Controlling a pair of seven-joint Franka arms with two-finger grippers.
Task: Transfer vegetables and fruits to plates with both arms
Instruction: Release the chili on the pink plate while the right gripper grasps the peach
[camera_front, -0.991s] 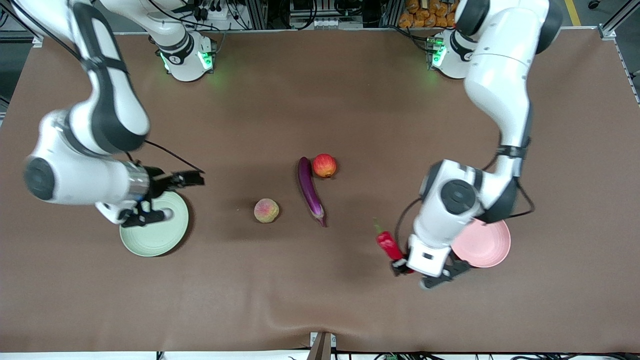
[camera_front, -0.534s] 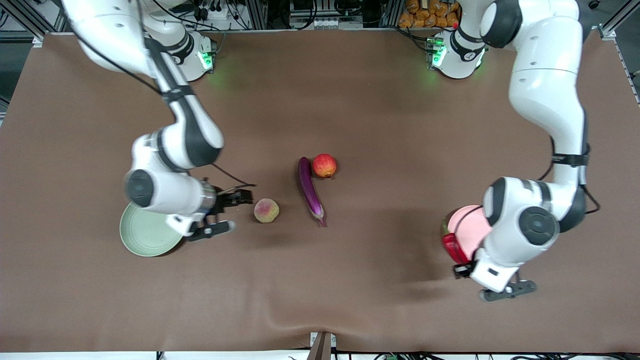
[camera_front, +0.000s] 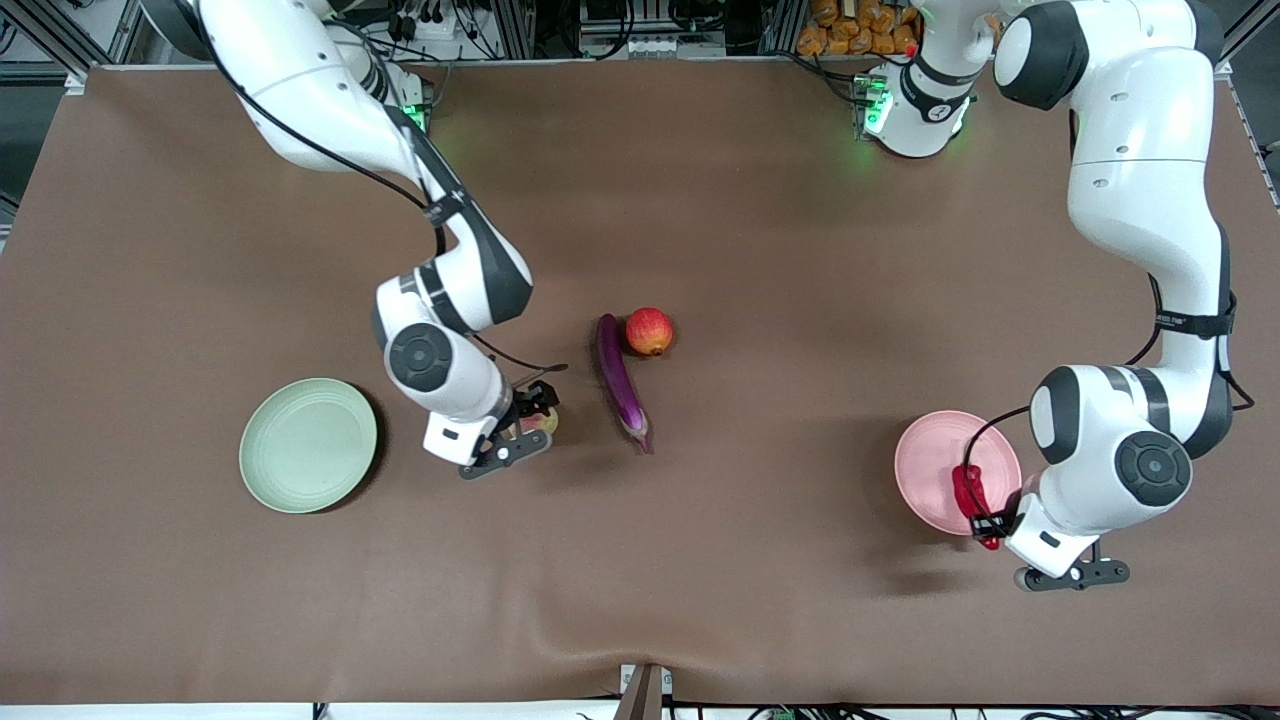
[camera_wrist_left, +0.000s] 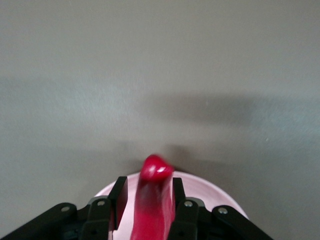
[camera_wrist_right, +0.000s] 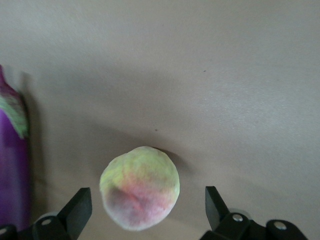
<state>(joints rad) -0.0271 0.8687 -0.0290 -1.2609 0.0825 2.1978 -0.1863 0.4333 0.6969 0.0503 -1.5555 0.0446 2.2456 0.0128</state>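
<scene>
Brown table (camera_front: 700, 200), both hands (camera_front: 520, 425) lowered.

2 white jointed arms (camera_front: 1140, 150), dark grey joint bands, thin black cables, green base lights, black 2-finger hands.

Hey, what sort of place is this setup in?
Probably a robotics lab: two white arms are bolted along one edge of a brown-covered table, an aluminium frame and cables stand past that edge, and the eggplant and plates look like test props.
</scene>
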